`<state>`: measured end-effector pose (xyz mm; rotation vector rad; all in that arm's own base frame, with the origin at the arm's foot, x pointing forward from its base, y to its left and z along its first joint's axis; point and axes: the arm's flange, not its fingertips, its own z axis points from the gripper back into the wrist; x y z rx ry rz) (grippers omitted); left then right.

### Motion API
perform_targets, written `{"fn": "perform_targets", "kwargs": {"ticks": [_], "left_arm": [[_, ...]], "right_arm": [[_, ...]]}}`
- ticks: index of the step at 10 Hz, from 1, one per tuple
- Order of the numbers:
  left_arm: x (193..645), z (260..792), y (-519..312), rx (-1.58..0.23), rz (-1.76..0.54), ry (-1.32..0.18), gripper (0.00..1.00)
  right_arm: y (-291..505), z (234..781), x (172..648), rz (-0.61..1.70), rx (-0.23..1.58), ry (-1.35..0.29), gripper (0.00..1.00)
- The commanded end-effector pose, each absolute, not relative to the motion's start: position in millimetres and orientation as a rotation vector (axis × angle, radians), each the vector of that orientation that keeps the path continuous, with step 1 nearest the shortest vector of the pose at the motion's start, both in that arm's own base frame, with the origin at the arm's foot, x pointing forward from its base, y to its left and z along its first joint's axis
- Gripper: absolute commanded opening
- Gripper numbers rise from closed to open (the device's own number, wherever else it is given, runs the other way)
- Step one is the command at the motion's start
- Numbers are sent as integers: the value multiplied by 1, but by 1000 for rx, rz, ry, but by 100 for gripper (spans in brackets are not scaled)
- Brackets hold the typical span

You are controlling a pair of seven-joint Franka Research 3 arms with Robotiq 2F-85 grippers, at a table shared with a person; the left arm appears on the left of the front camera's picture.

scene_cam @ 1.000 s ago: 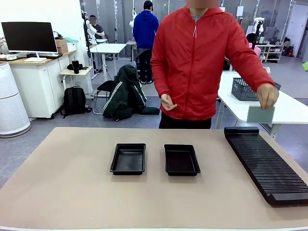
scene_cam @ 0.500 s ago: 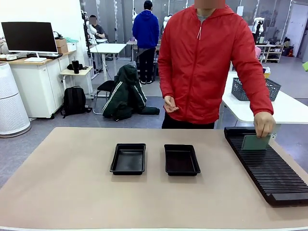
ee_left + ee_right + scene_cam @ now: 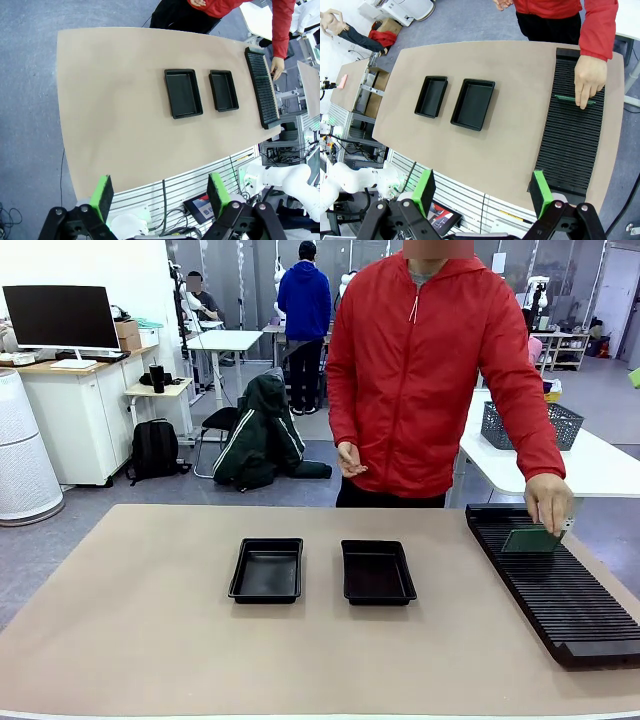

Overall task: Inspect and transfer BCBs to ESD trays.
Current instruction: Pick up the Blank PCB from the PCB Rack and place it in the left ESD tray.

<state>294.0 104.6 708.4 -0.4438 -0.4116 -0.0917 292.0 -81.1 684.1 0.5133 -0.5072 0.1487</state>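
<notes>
- The left gripper [image 3: 160, 195] and the right gripper [image 3: 481, 194] hung high over the robot's edge of the table [image 3: 150, 640], jaws spread wide, pinching nothing.
- Both ESD trays, the left tray [image 3: 266, 572] and the right tray [image 3: 378, 574], sat empty side by side mid-table, long axes running 12 to 6.
- The slotted rack [image 3: 560, 600] lay at 3 o'clock of the trays, well apart from them.
- One BCB [image 3: 575, 99] stood on edge in a far slot of that rack, at about 1 o'clock from the right gripper, its long axis running 9 to 3 across the rack.
- The person's hand [image 3: 590, 80] was on the board's top edge, so it was not free to take.
- By my reckoning the right arm was the nearer one, and any pick turned on a reach toward 1 o'clock.
- The tabletop was plain, flat and tan.
- Beyond it, a wire basket [image 3: 530, 425] sat on a white table at 2 o'clock and a monitor [image 3: 60, 315] stood at 10 o'clock.
</notes>
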Motion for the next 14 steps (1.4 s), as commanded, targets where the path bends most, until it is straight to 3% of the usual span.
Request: {"fn": "perform_targets", "kwargs": {"ticks": [1,10,14], "left_arm": [[294,708,105,-442,-91,-414,100],[294,708,105,-442,-91,-414,100],[294,708,105,-442,-91,-414,100]], "right_arm": [[-80,684,293,157,523,-506,100],[-81,684,292,149,513,-507,100],[-76,667,330,356,312,-452,100]]}}
